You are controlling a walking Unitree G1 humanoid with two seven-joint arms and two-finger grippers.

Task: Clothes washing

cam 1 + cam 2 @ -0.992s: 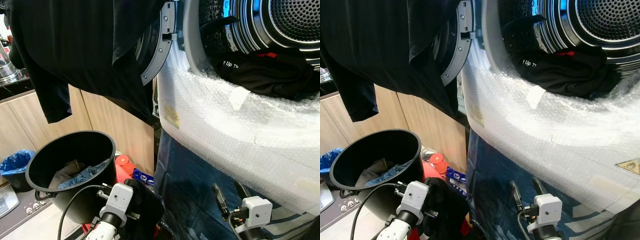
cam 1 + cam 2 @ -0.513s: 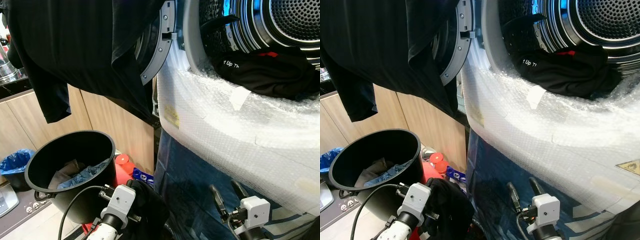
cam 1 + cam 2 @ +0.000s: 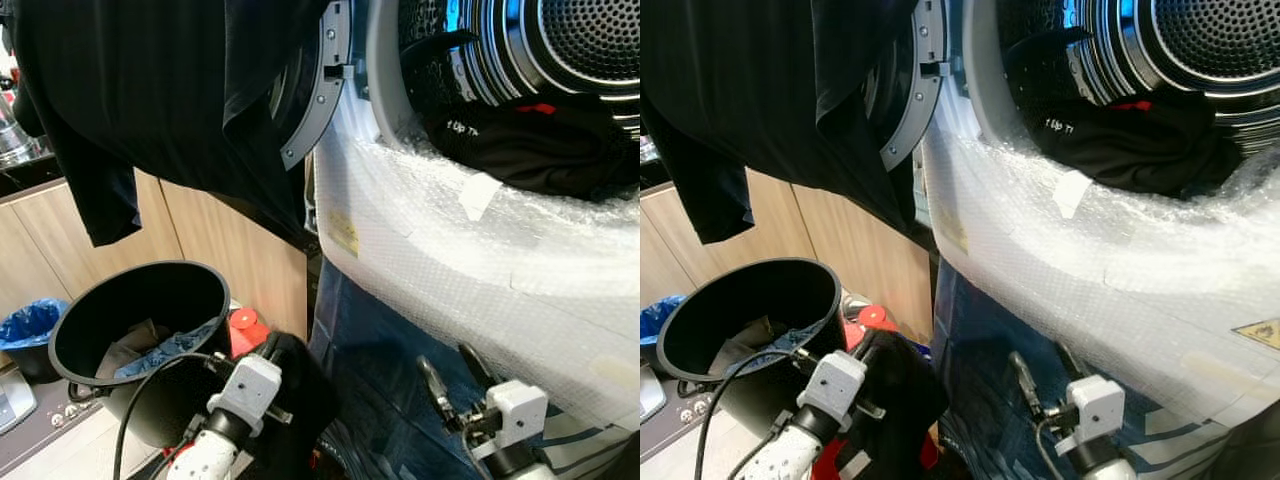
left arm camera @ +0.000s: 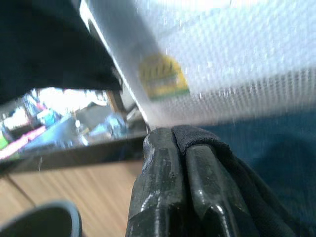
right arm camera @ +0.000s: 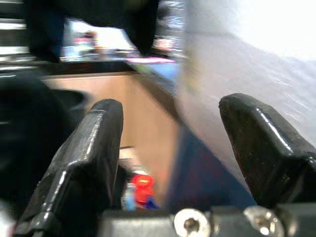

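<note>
My left end effector (image 4: pixel 175 148) is clamped on a black cloth (image 3: pixel 300 395) low beside the bucket (image 3: pixel 95 335), below the washer's open drum (image 3: pixel 560 40) where a black shirt (image 3: pixel 530 145) lies, while my right end effector (image 5: pixel 170 143) hangs wide open and empty.

The floor (image 3: pixel 70 440) is pale tile, showing beside the left end effector (image 3: pixel 268 350). On it stands a round black bucket (image 3: pixel 140 345) holding crumpled grey and blue cloth (image 3: pixel 165 350), just beside that end effector. Red-capped containers (image 3: pixel 245 325) sit between the bucket and the wooden cabinet (image 3: pixel 215 250). A blue bag (image 3: pixel 28 325) lies on the bucket's far side, well apart from the right end effector (image 3: pixel 455 370).
</note>
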